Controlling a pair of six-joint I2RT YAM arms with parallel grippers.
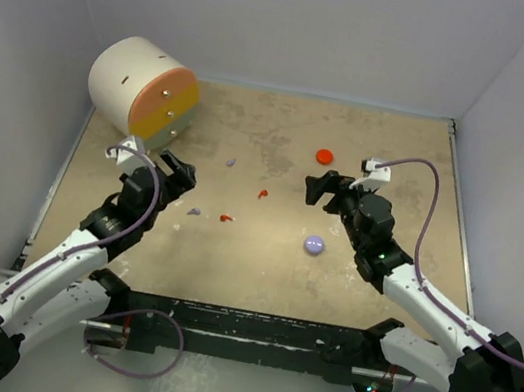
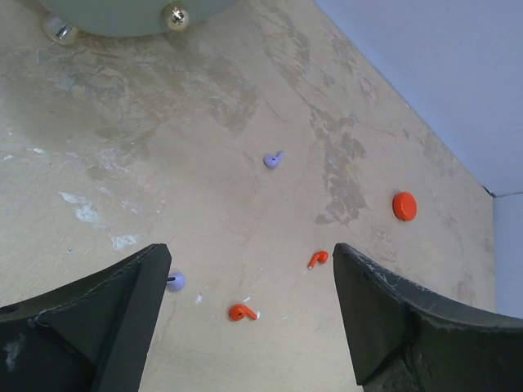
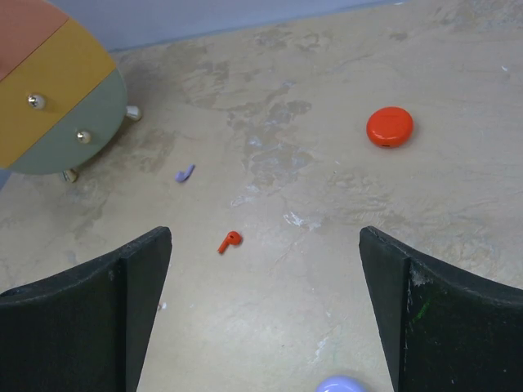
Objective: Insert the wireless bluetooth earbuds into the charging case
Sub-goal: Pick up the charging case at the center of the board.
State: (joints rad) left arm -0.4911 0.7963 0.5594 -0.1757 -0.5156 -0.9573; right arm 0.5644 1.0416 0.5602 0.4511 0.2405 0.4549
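Note:
Four earbuds lie on the tan table between the arms: a lavender earbud [image 1: 231, 162], a red earbud [image 1: 263, 194], a second red earbud [image 1: 227, 218] and a second lavender earbud [image 1: 195, 212]. The round red case [image 1: 325, 154] lies further back and the round lavender case [image 1: 314, 245] lies nearer; both look closed. My left gripper [image 1: 177, 174] is open and empty above the table; in its wrist view [image 2: 252, 255] the near red earbud [image 2: 241, 312] lies between the fingers and a lavender earbud [image 2: 176, 281] beside the left finger. My right gripper [image 1: 322, 187] is open and empty; its view [image 3: 265, 237] shows a red earbud [image 3: 230, 241] and the lavender case [image 3: 341, 384].
A round cabinet [image 1: 144, 89] with pink, yellow and green drawer fronts stands at the back left, close behind my left gripper. White walls enclose the table on three sides. The red case also shows in both wrist views [image 2: 404, 206] [image 3: 390, 126].

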